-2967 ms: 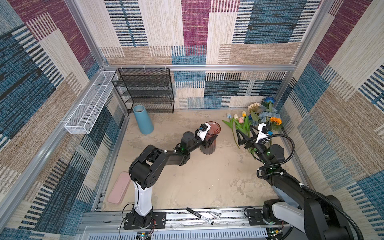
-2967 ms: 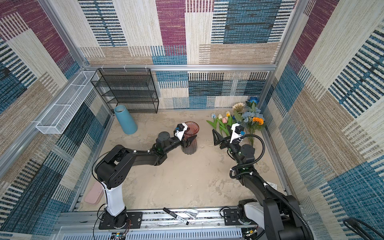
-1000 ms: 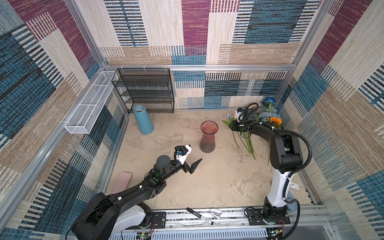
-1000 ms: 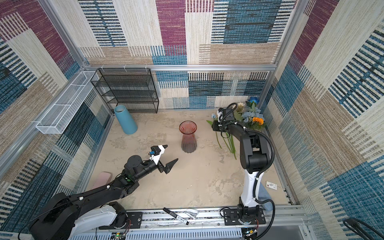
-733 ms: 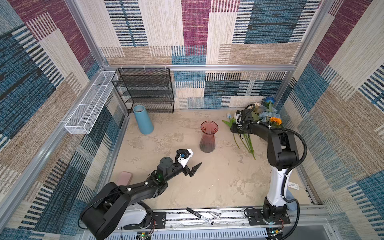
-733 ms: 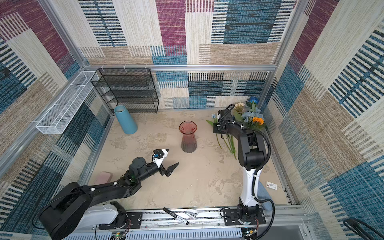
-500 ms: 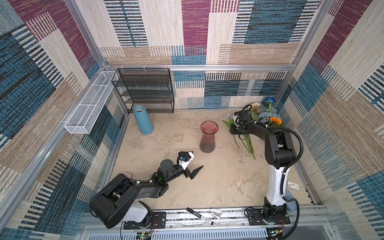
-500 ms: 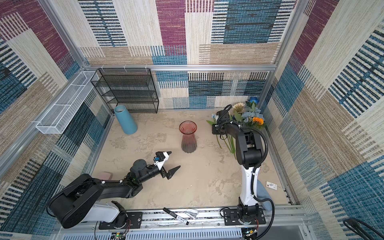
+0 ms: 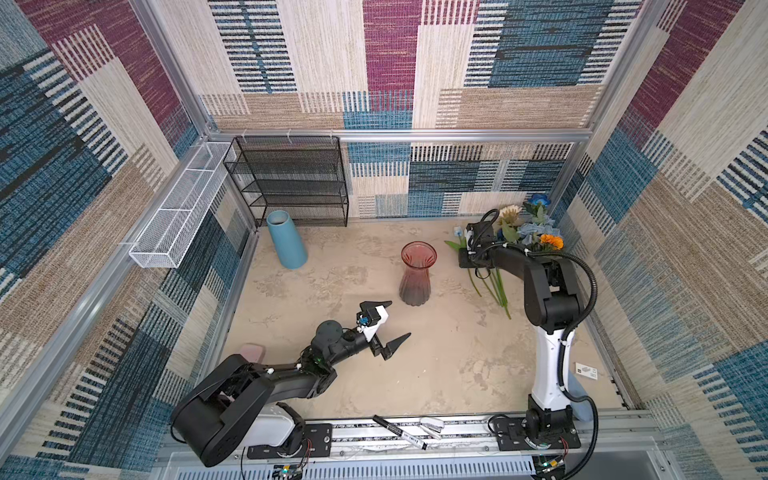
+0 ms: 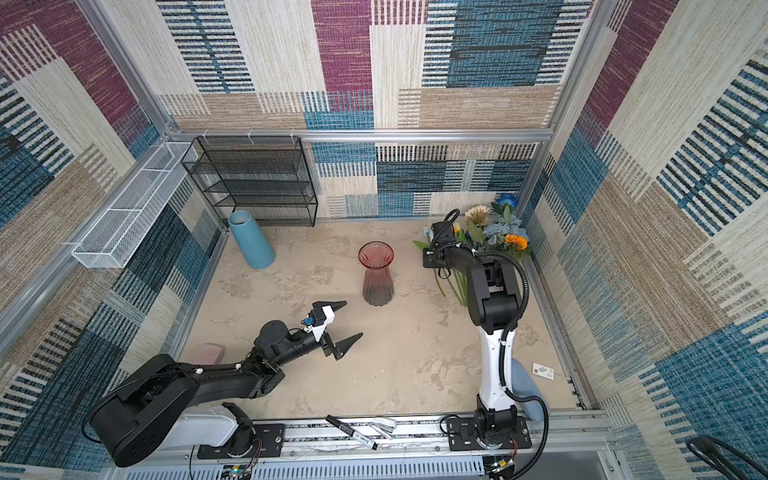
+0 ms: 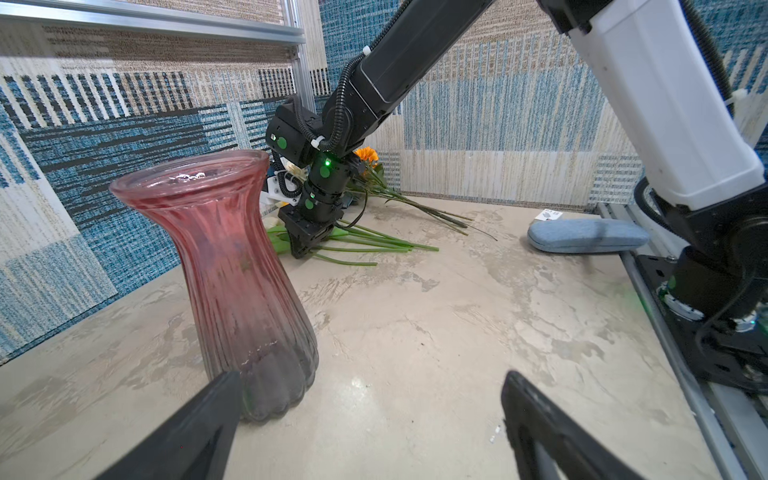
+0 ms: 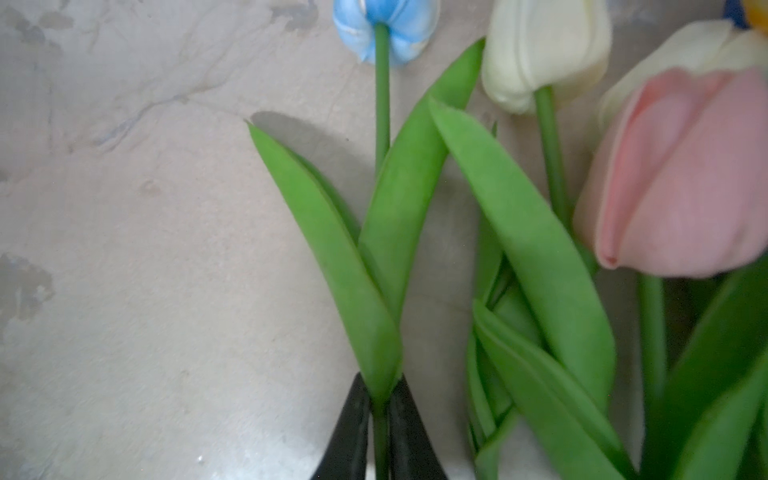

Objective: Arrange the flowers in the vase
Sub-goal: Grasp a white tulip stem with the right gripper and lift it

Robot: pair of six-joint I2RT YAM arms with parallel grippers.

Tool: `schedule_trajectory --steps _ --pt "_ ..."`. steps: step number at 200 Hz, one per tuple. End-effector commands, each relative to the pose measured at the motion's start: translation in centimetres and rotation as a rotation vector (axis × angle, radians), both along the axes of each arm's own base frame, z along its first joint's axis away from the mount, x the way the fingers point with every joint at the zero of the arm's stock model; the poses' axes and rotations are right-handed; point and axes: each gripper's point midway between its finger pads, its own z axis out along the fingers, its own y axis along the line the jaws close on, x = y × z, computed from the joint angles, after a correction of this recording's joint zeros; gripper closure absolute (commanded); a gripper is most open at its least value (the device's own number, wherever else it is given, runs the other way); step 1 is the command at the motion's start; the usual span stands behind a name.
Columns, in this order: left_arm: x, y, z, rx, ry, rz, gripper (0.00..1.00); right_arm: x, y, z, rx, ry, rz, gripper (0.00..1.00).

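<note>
Right wrist view: the right tool (image 12: 380, 386) is pinched together on the stem of the blue tulip (image 12: 386, 25), which lies on the table (image 12: 145, 249), long axis straight ahead of the tool, bloom farthest. The empty vase (image 9: 417, 272) stands between this and the wide-apart left tool (image 9: 400, 318).
</note>
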Motion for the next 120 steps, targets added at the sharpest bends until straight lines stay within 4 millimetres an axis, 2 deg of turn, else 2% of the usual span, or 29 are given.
schedule_trajectory --steps 1,19,39,56,58,64,79,81,84,85,86,88,90,91,93,109,120 --pt "-0.5 -0.2 0.8 -0.027 -0.005 -0.027 0.0 -1.0 1.1 0.3 0.03 0.013 0.028 0.95" --pt "-0.6 -0.2 0.9 -0.02 -0.001 -0.03 0.0 -1.1 2.1 1.8 0.059 -0.021 0.047 1.0" --pt "-0.6 -0.4 1.0 -0.022 0.009 -0.033 0.0 -1.3 3.7 5.7 0.122 -0.106 0.079 1.0" --pt "-0.7 -0.4 1.2 -0.029 0.007 -0.039 0.0 -1.9 5.5 11.5 0.184 -0.238 0.136 1.0" --pt "-0.7 -0.4 1.2 -0.03 0.008 -0.039 0.0 -2.1 5.8 12.8 0.194 -0.27 0.144 1.0" --pt "-0.7 -0.4 1.1 -0.03 0.008 -0.035 0.0 -2.3 6.2 14.7 0.207 -0.316 0.155 1.0" --pt "-0.8 -0.3 1.4 -0.038 0.003 -0.036 0.0 -3.6 7.5 21.0 0.289 -0.47 0.205 1.0" --pt "-0.8 -0.3 1.4 -0.038 0.002 -0.037 0.0 -4.1 7.9 22.3 0.317 -0.503 0.223 1.0" --pt "-0.9 -0.3 1.4 -0.039 0.002 -0.039 0.0 -4.4 8.2 23.1 0.337 -0.523 0.234 1.0" --pt "-0.9 -0.4 1.4 -0.039 0.002 -0.04 0.0 -4.8 8.3 24.1 0.349 -0.543 0.241 1.0" --pt "-0.9 -0.3 1.4 -0.039 0.003 -0.039 0.0 -4.8 8.5 24.1 0.359 -0.546 0.248 1.0" --pt "-0.9 -0.4 1.4 -0.039 0.002 -0.04 0.0 -5.5 8.9 26.1 0.394 -0.596 0.271 1.0" --pt "-0.9 -0.4 1.4 -0.038 0.002 -0.04 0.0 -5.6 9.1 26.1 0.407 -0.598 0.28 1.0" --pt "-0.9 -0.4 1.4 -0.037 0.003 -0.04 0.0 -5.9 9.1 27.1 0.413 -0.626 0.283 1.0" --pt "-0.9 -0.4 1.4 -0.037 0.002 -0.039 0.0 -6.3 9.5 27.4 0.441 -0.636 0.303 1.0" --pt "-0.8 -0.5 1.1 -0.024 0.001 -0.037 0.0 -10.7 11.6 33.9 0.566 -0.842 0.419 1.0" --pt "-0.7 -0.5 1.1 -0.023 -0.001 -0.035 0.0 -13.3 12.7 37.1 0.61 -0.947 0.491 1.0"
